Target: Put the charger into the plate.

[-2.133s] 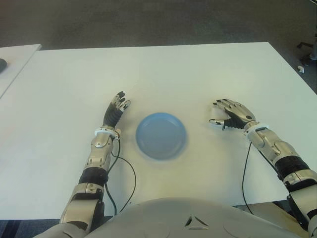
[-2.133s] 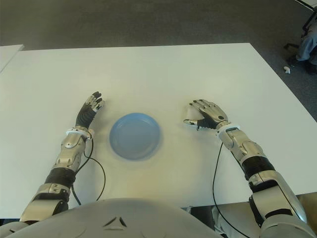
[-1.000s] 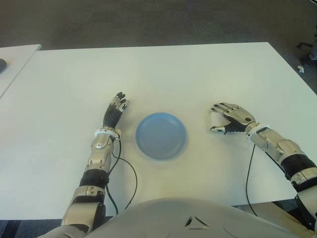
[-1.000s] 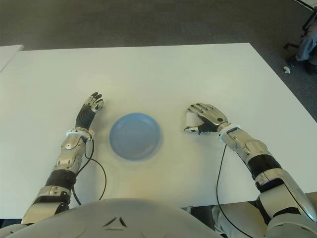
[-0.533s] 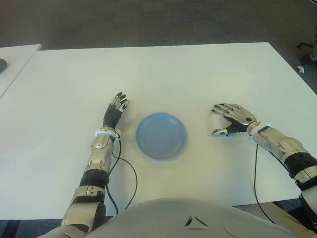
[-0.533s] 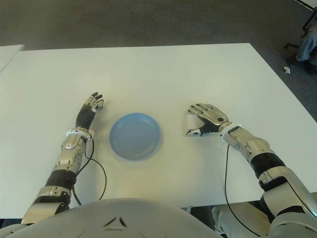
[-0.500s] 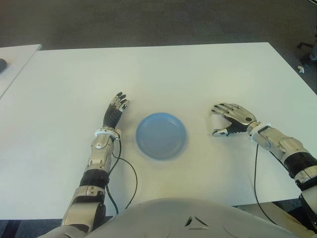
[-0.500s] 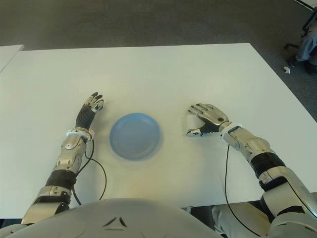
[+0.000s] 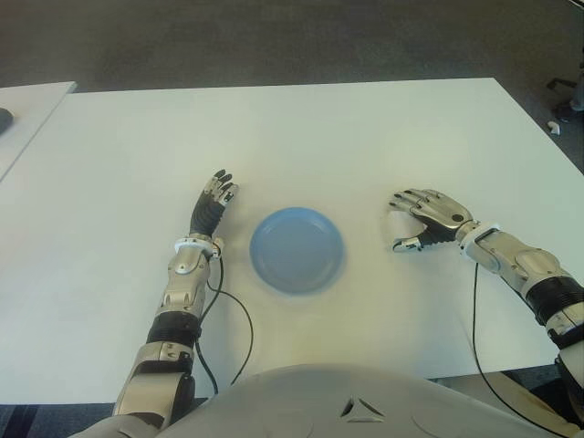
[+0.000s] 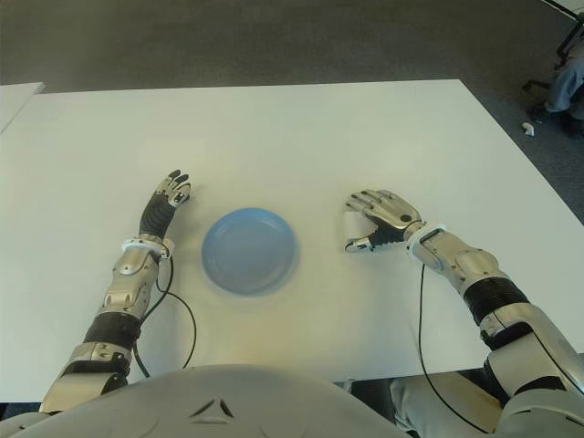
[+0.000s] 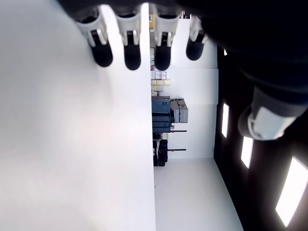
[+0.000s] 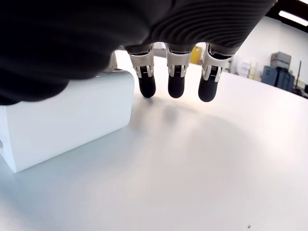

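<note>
Right hand [image 10: 383, 217] over charger [image 12: 67, 120], grip unclear

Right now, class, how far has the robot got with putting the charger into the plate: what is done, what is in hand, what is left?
Done: nothing yet; the blue plate holds nothing. In hand: the right hand is poised over the white charger, which sits on the table to the plate's right, fingers extended, no grip yet. Left: grasp, lift, carry across and release into the plate. The left hand shows idle and open on the plate's left.

Right hand [image 10: 383, 219] drifted slightly toward the table's right, forearm swung outward; charger [image 10: 352, 222] more exposed.
</note>
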